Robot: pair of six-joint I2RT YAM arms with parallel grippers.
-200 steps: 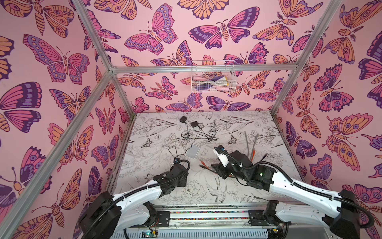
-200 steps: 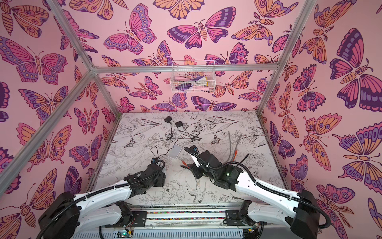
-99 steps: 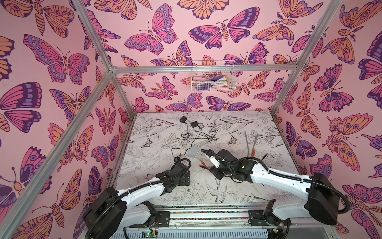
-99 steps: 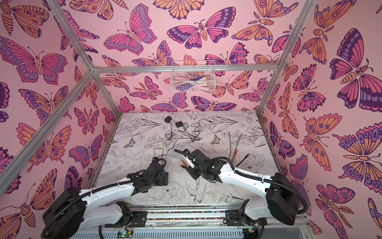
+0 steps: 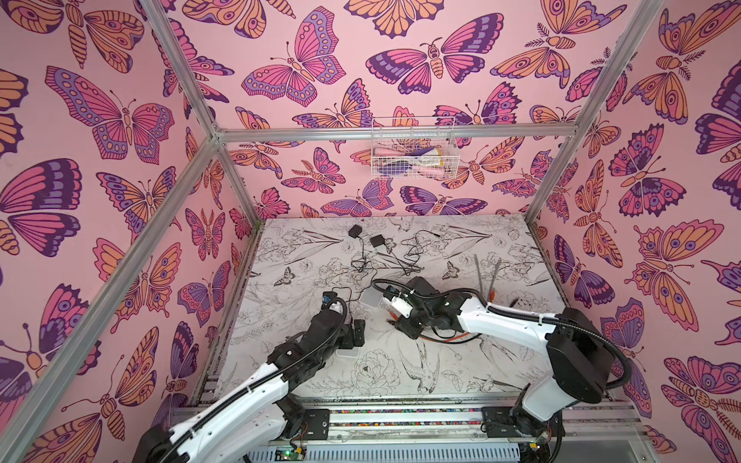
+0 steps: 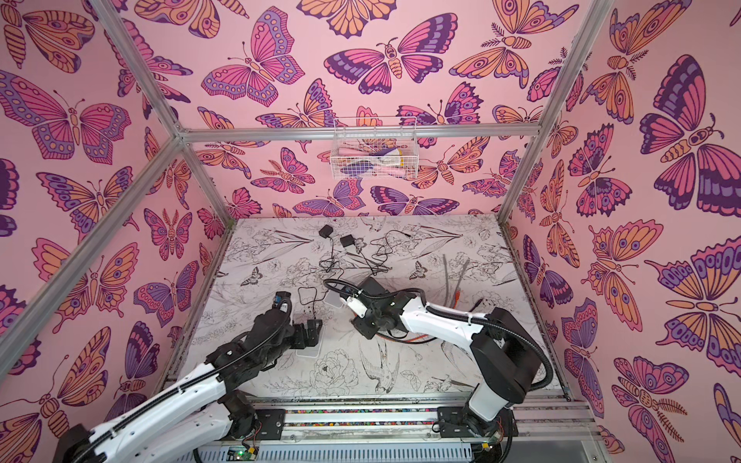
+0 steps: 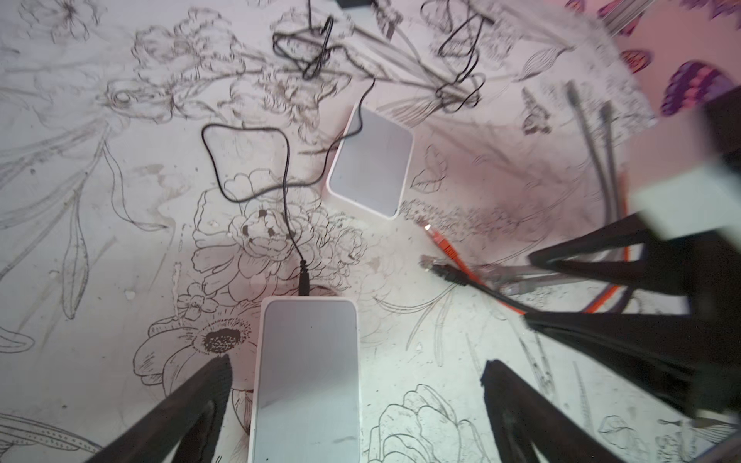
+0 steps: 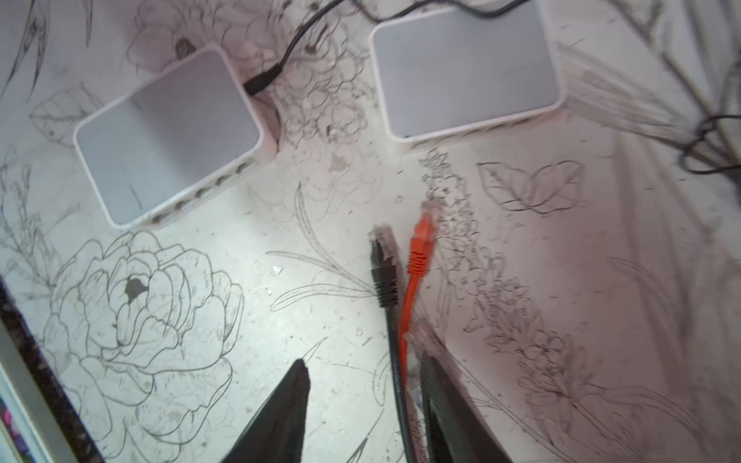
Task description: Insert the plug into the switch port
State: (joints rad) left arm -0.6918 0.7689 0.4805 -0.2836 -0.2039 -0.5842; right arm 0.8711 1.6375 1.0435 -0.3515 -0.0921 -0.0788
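Bright, even light; top views sharp. Wrist views soft, pinkish; right jaws motion-blurred in left wrist view.

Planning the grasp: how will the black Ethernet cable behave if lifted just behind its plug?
The black Ethernet cable probably flops: it is thin and bends where it lies. Its ribbed boot looks stiffer, so the plug likely stays roughly aligned. The orange cable lying alongside may drag along.

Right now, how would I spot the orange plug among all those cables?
Start at the flower-printed table and find the right gripper near its middle. Two cable ends lie side by side just ahead of it. The orange plug is the bright one with a clear tip; the black plug beside it is dark.
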